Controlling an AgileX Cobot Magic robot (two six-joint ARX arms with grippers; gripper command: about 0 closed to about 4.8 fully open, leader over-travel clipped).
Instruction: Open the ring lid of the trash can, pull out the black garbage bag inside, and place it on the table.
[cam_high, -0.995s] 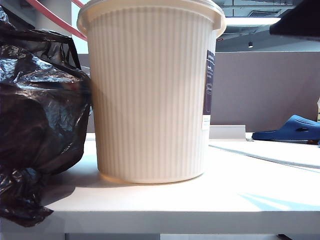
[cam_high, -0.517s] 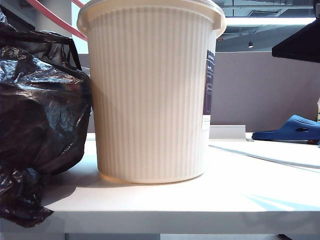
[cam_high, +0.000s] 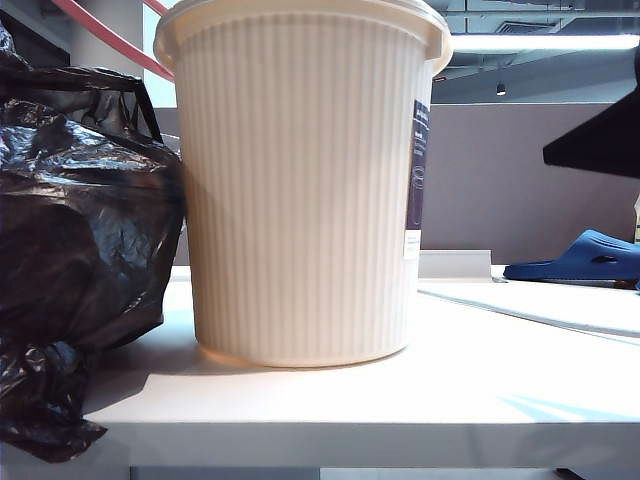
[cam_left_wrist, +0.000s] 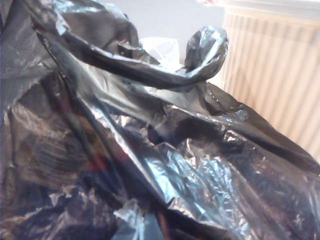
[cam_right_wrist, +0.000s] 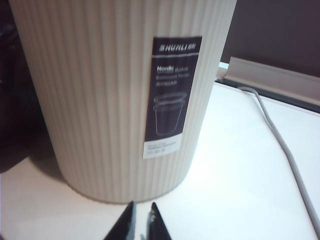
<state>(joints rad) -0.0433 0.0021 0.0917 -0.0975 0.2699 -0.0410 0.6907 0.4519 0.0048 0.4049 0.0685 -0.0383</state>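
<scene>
The cream ribbed trash can stands upright mid-table, its dark label facing my right gripper. The black garbage bag lies out of the can on the table, pressed against its left side and hanging over the front edge. A pink arc shows behind the can, upper left. Crinkled bag fills the left wrist view and hides my left gripper, which is shut on a fold of it. My right gripper hovers well above the table, fingers almost together, with nothing between them.
A blue slipper lies at the far right before a grey partition. A grey cable runs over the table right of the can, near a white rail. The right arm's dark body hangs at the upper right.
The bag's top has sagged slightly lower. The dark shape of the right arm at the upper right has come down. The can has not moved.
</scene>
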